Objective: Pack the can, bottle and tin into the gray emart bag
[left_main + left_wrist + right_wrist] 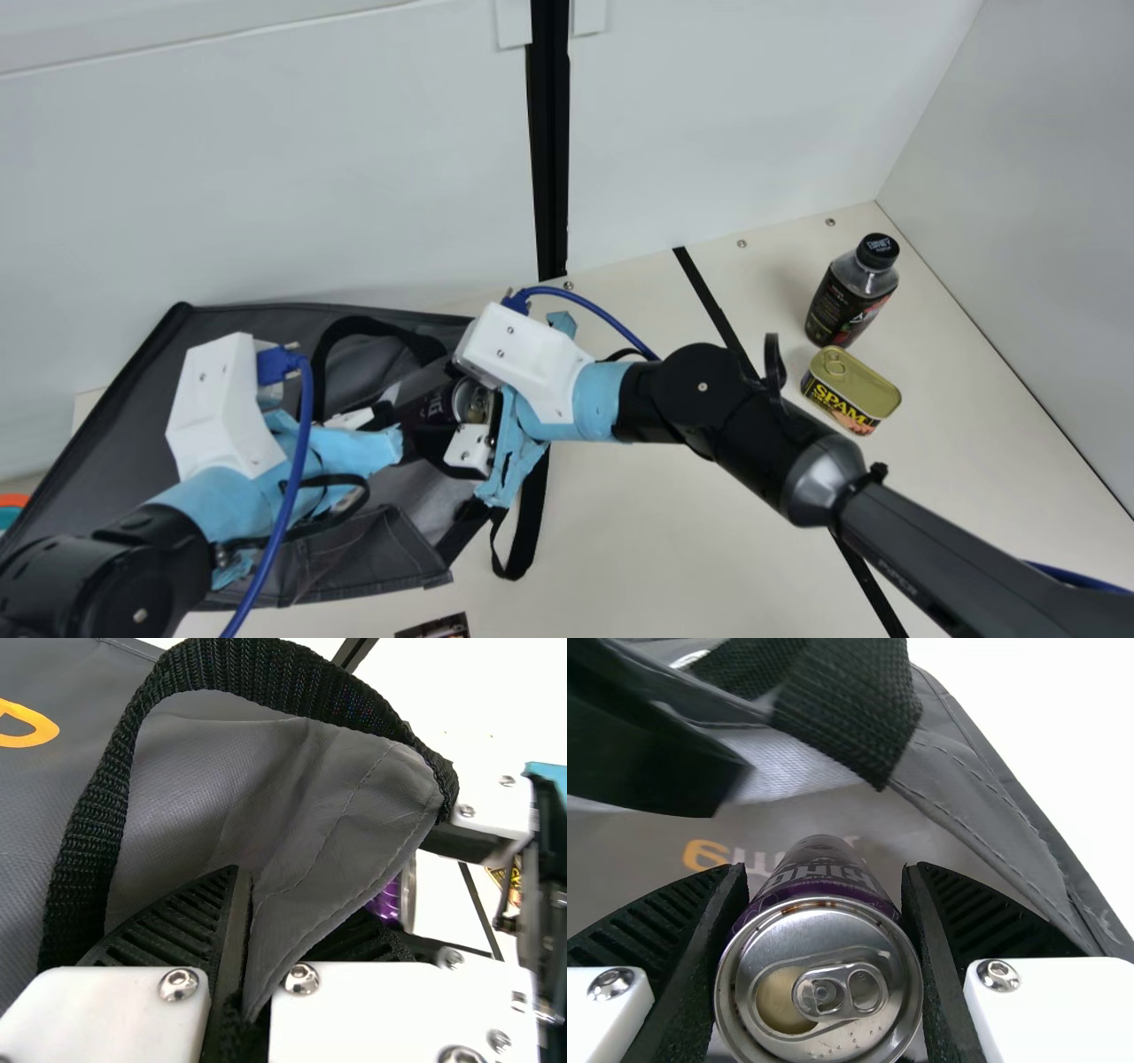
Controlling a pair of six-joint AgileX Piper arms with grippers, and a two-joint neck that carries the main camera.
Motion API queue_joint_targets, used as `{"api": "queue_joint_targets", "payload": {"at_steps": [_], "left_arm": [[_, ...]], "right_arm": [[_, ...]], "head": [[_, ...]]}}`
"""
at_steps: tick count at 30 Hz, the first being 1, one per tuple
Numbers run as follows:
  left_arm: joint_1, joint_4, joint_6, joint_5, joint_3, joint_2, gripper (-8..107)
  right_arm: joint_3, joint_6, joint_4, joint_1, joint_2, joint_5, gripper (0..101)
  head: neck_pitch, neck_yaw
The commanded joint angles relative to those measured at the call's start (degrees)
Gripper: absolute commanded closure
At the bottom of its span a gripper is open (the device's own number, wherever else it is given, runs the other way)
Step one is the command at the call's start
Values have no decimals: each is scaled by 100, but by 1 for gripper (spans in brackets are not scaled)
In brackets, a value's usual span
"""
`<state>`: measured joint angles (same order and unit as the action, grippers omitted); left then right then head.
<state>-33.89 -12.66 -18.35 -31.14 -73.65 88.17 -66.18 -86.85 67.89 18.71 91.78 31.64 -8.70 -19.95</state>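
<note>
Nearest the main view's camera: two black arms, left and right, both reaching over the gray bag. In the left wrist view, a fold of the bag pinched between the ribbed fingers of the left gripper. In the right wrist view, the can clamped between both fingers of the right gripper, over the bag; how far inside, impossible to tell. In the main view, right of the bag and well apart, the upright bottle, with the tin just beside, on the near side.

Can: dark purple, pale lettering, silver lid with tab. Bottle: black cap, dark label. Tin: gold ring-pull lid, blue-and-yellow label.

Behind the bag, a white wall; past its right edge, a black handle, then cream table stretching toward the bottle and tin, beneath the right arm.
</note>
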Motion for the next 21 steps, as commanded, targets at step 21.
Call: {"api": "queue_joint_targets", "payload": {"at_steps": [21], "left_arm": [[0,0,0,0,0,0,89]], "right_arm": [[-176,-1466,1433,309,878,-345,81]], "head": [[-130,-5]]}}
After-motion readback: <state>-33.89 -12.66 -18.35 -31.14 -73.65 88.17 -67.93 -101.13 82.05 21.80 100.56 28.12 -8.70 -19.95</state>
